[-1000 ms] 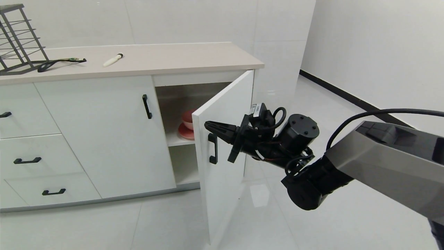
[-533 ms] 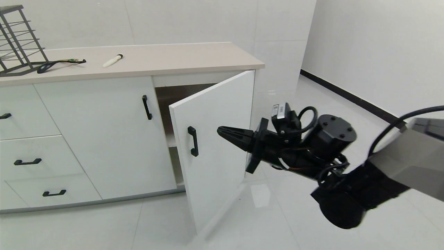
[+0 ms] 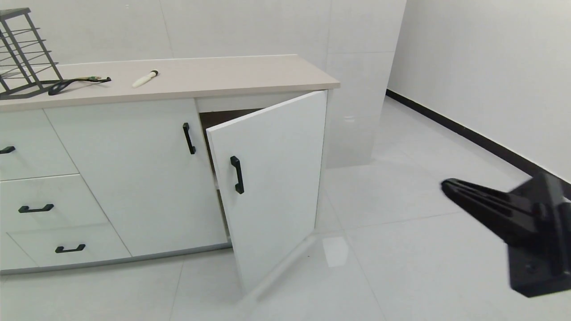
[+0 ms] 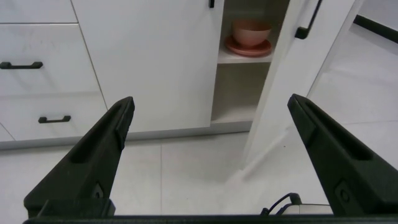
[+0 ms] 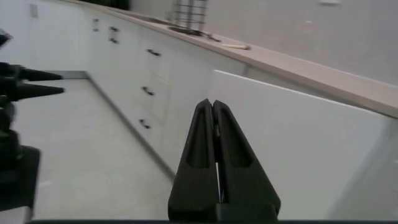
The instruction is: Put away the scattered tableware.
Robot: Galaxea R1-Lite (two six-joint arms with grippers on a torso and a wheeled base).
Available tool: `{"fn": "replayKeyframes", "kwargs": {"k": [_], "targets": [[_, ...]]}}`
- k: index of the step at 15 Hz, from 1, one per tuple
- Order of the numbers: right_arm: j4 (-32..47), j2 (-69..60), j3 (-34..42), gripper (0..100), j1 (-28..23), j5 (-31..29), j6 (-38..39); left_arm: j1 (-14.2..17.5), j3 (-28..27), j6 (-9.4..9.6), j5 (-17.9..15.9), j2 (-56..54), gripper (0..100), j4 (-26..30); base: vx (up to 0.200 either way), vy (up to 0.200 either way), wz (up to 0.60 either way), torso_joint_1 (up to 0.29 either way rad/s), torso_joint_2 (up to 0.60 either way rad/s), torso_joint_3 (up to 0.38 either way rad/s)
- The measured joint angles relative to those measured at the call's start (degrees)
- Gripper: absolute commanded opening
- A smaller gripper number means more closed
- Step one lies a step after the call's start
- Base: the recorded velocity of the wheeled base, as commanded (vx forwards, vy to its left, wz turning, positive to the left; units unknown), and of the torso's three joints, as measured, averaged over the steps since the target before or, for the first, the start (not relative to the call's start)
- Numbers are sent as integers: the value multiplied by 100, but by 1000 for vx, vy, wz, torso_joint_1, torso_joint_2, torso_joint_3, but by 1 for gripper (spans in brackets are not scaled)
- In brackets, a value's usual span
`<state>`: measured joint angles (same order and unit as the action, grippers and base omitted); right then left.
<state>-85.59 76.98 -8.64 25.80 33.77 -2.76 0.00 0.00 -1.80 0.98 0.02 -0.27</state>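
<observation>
- Bowl (image 4: 251, 32) and plate (image 4: 249, 48) sit in the cupboard (image 3: 120, 178) — door (image 3: 276, 169) ajar.
- Pale utensil (image 3: 145, 78) and dark utensil (image 3: 76, 81) lie on the bench (image 3: 232, 76), unstowed.
- Right tool (image 5: 212, 109) pressed together; left tool (image 4: 211, 102) spread.

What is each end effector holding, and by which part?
Nothing: right end effector shut and empty; left end effector open and empty.

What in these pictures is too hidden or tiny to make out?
Head view: whatever sits behind the cabinet door, which blocks it.
Head view: right gripper, its arm cut off by the edge.
Head view: dark utensil and white utensil, too small to identify.
</observation>
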Motion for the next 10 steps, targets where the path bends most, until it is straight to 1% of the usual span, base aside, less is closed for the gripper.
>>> {"fn": "replayKeyframes", "kwargs": {"k": [1,2,4,8,10], "targets": [[336,-634,263,0,-469,-11,-6,0,0,2,0,0,100,2,0,0,0,0,0,0],[709,-1193,421,0,-830,-13,-13,0,0,2,0,0,100,5,0,0,0,0,0,0],[1776,-2527,639,0,-1471,-16,-30,0,0,0,2,0,100,2,0,0,0,0,0,0],[3895,-4935,739,0,-2192,-35,-44,0,0,6,-2,0,100,2,0,0,0,0,0,0],[5414,-5978,625,0,-2503,-73,-44,0,0,6,-5,0,100,5,0,0,0,0,0,0]]}}
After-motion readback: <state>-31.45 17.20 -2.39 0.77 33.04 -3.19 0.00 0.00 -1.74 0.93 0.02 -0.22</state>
